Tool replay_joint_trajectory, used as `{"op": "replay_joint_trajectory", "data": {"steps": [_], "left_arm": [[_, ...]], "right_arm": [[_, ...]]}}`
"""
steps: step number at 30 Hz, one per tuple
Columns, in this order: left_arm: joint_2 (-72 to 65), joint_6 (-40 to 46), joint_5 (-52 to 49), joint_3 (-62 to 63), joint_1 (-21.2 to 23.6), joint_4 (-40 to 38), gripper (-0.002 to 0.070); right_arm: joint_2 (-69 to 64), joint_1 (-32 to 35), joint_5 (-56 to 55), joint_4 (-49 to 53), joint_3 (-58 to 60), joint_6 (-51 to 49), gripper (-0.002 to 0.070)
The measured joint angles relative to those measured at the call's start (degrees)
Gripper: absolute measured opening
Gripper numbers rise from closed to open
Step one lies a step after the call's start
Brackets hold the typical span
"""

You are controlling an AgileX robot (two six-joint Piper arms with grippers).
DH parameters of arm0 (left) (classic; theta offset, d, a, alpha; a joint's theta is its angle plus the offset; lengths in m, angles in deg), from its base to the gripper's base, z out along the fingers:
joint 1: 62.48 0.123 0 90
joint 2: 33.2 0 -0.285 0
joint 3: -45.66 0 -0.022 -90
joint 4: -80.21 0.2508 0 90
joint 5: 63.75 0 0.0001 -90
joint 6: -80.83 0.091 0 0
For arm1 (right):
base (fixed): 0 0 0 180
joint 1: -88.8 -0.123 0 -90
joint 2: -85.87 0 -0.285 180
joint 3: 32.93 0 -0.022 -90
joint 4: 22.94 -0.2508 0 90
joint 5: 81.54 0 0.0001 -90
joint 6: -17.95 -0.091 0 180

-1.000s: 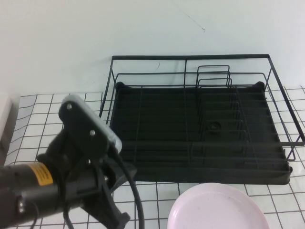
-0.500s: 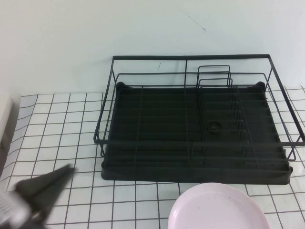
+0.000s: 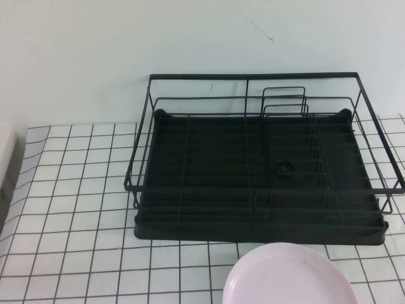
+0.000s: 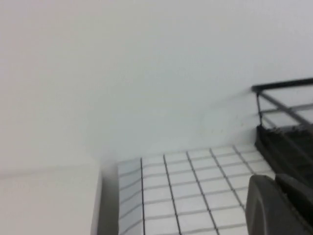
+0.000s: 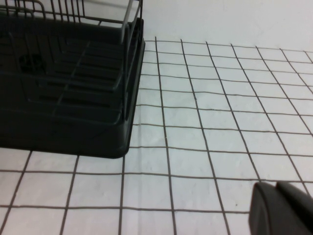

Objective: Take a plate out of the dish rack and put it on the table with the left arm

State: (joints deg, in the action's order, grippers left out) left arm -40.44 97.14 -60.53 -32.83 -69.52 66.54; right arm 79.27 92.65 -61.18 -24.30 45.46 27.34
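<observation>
The pale pink plate [image 3: 288,278] lies flat on the white gridded table [image 3: 76,190], just in front of the black wire dish rack [image 3: 253,164], whose dividers hold nothing. Neither arm shows in the high view. In the left wrist view my left gripper [image 4: 275,177] is shut with nothing in it, hanging over the table [image 4: 195,181] to the left of the rack's corner [image 4: 288,142]. In the right wrist view my right gripper [image 5: 275,183] is also shut and holds nothing, low over the table [image 5: 220,122] to the right of the rack [image 5: 63,98].
A white block [image 3: 5,158] stands at the table's left edge, and it also shows as a white block [image 4: 49,200] close by in the left wrist view. A plain pale wall rises right behind the rack.
The left arm has pulled back toward the lower left and gone out of the high view. The plate and the rack have stayed where they were.
</observation>
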Motion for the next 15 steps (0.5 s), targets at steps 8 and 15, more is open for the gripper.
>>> {"op": "replay_joint_trajectory", "data": {"steps": [8,15], "left_arm": [[0.1,-2.5,-16.4,0.0,8.9,0.8,-0.0002],[0.1,-2.5,-20.8,0.1,16.1,1.2,-0.0002]], "right_arm": [[0.0,0.0,0.0,0.0,0.0,0.0,-0.0001],[0.0,0.0,0.0,0.0,0.0,0.0,-0.0001]]}}
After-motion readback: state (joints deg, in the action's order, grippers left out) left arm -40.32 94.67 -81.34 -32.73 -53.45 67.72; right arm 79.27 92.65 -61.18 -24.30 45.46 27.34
